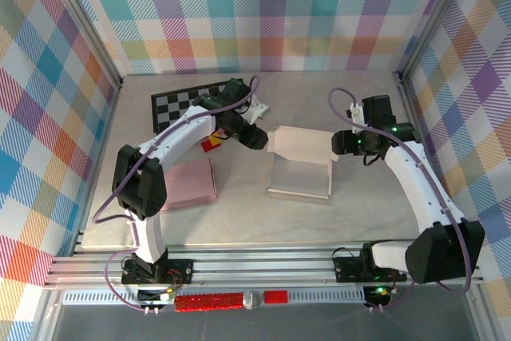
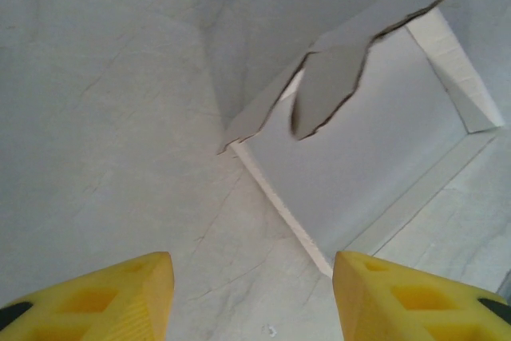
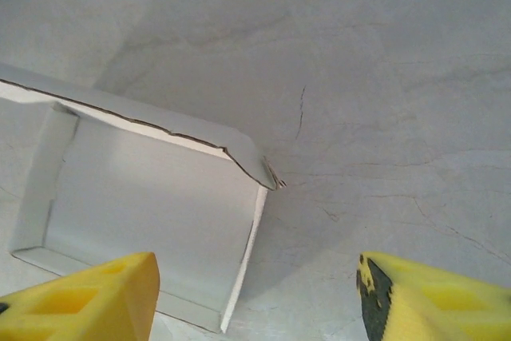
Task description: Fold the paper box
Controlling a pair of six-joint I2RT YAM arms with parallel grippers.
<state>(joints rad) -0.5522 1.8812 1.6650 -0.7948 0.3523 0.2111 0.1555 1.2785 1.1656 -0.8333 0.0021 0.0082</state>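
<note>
We find the paper box point(image 1: 299, 175) at mid-tabletop point(image 1: 359, 221). Its long axis runs left to right, open face up, with one panel raised along the far edge. The left gripper point(image 2: 251, 269) stands just off the box's left end and the right gripper point(image 3: 255, 269) just off its right end. Both have jaws parted and hold nothing. Bare surface lies nearer and farther than the box. A pink sheet point(image 1: 190, 184) lies well apart to the left, and a checkered mat point(image 1: 184, 105) lies far left.
</note>
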